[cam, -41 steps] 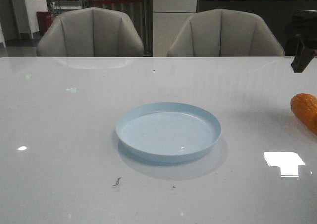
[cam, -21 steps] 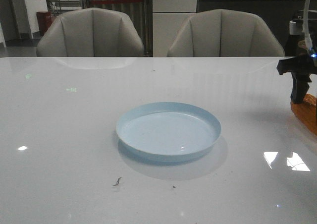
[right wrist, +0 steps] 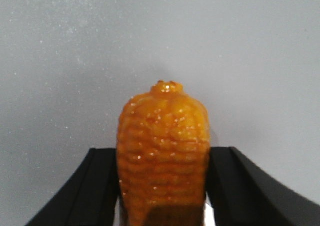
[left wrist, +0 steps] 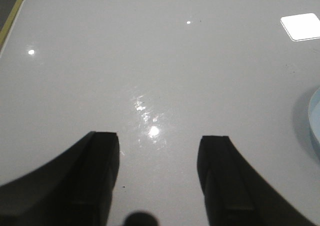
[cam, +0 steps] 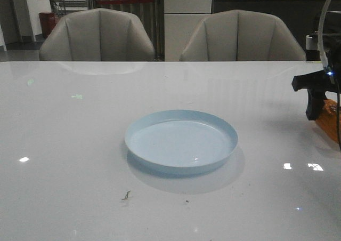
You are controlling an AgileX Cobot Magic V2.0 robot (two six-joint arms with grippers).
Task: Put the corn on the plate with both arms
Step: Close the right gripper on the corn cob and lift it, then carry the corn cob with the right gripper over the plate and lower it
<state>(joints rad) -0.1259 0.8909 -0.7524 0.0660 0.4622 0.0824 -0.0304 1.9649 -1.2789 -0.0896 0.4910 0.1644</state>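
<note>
The corn (right wrist: 163,151) lies on the white table (cam: 74,161) at its far right edge, well apart from the plate (cam: 181,141) at the centre. In the right wrist view we see it between our right gripper (right wrist: 162,186) fingers, its long axis running straight away from the wrist, one rounded end pointing outward. The dark fingers sit just beside its flanks; whether they already squeeze it we cannot tell. We judge the step in hand to be the pickup. Next we need a firm clamp across the cob, a lift, then a carry leftward to the plate. Our left gripper (left wrist: 157,181) hangs spread apart over bare table, holding nothing, with the plate's rim at the frame edge.
</note>
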